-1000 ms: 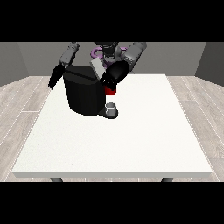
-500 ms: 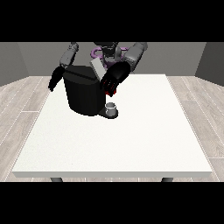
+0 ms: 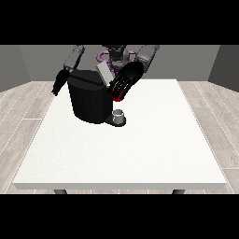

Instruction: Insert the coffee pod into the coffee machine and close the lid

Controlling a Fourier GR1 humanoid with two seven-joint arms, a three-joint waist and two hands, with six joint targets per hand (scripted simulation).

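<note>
A large white table (image 3: 140, 154) fills the near and middle part of the front view, its near edge running across the lower part and most of its surface bare. Towards the far left of the table stands a black, rounded coffee machine (image 3: 89, 100). At its near right foot, on the machine's small base, sits a small grey cup (image 3: 119, 114), upright. Just above the cup, at the machine's upper right side, the black hand at the view's right (image 3: 125, 82) reaches down and leftwards against the machine, its fingers fairly straight and lying side by side, their tips pointing down at a red thing at the machine (image 3: 116, 97). Just left of that hand a pale grey flap, the machine's lid (image 3: 105, 73), stands tilted up from the machine's top. The coffee pod cannot be made out with any certainty. At the far left edge of the machine, the hand at the view's left (image 3: 59, 82) hangs beside the machine with its fingers pointing down; whether they touch the machine cannot be told. Farthest back, the robot's grey upper arms and torso (image 3: 116, 52) rise behind the machine.
</note>
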